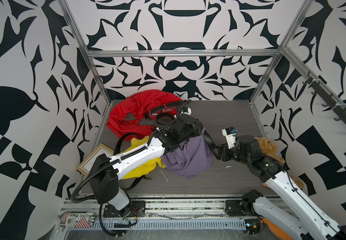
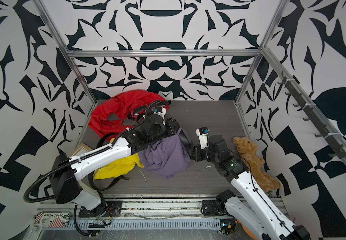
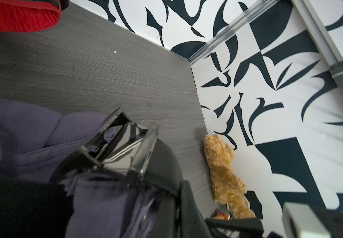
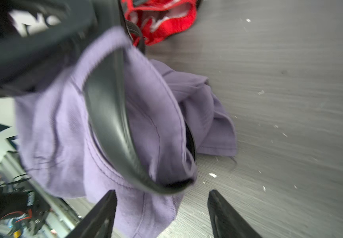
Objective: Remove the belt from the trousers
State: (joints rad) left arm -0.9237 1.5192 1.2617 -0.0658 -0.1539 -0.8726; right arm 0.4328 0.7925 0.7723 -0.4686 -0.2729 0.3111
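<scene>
Two grippers: left gripper (image 1: 200, 129) clamps purple trousers (image 4: 59, 131) aloft; right gripper (image 4: 162, 192) gapes empty just beside black belt (image 4: 108, 115). Step, likely: belt grasp; next, pinch and pull.

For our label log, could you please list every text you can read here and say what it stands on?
"GURG Place", upside down, on the striped tin in front of the table; its finer print is too small to read.
Writing inside the picture frame: too small to read.

tabletop (image 1: 220, 116) free back-R, trousers (image 1: 188, 158) mid, teddy (image 2: 249, 158) R wall
</scene>
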